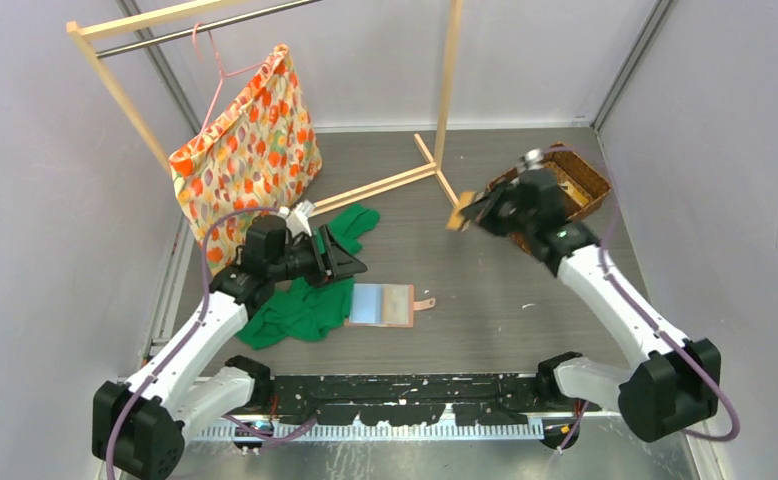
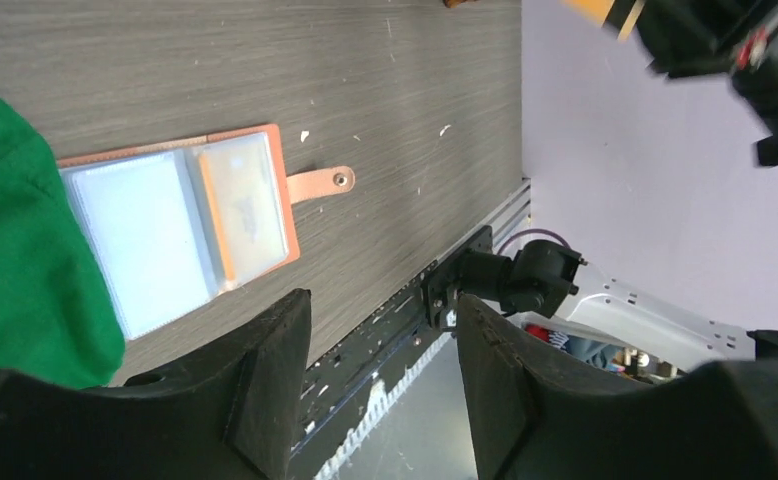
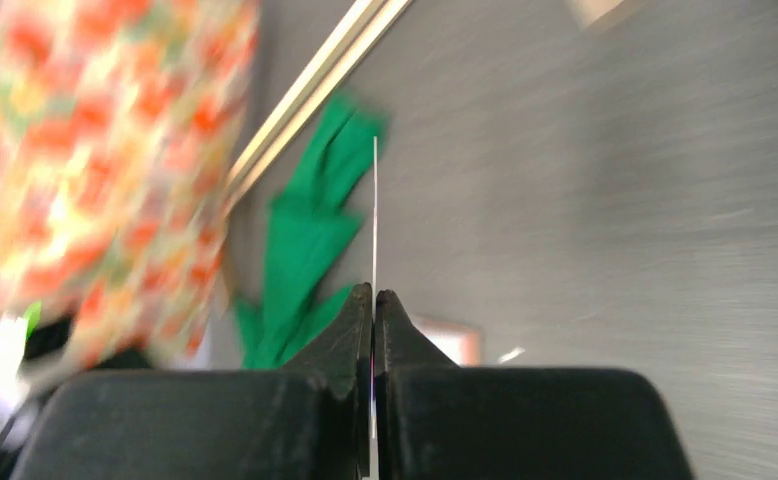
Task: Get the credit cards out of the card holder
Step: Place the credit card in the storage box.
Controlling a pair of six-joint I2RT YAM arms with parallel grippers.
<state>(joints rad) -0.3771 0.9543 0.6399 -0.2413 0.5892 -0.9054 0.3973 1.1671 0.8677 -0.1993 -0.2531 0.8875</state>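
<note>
The salmon-pink card holder lies open on the table, pale blue pockets up, its snap tab pointing right. In the left wrist view the card holder shows an orange-edged card in its right pocket. My left gripper hovers just above and left of it, open and empty. My right gripper is raised near the basket, shut on a credit card. In the right wrist view that credit card appears edge-on, a thin white line sticking out of the closed right gripper.
A green cloth lies against the holder's left side. A floral bag hangs on a wooden rack at the back. A brown wicker basket stands at the back right, behind my right arm.
</note>
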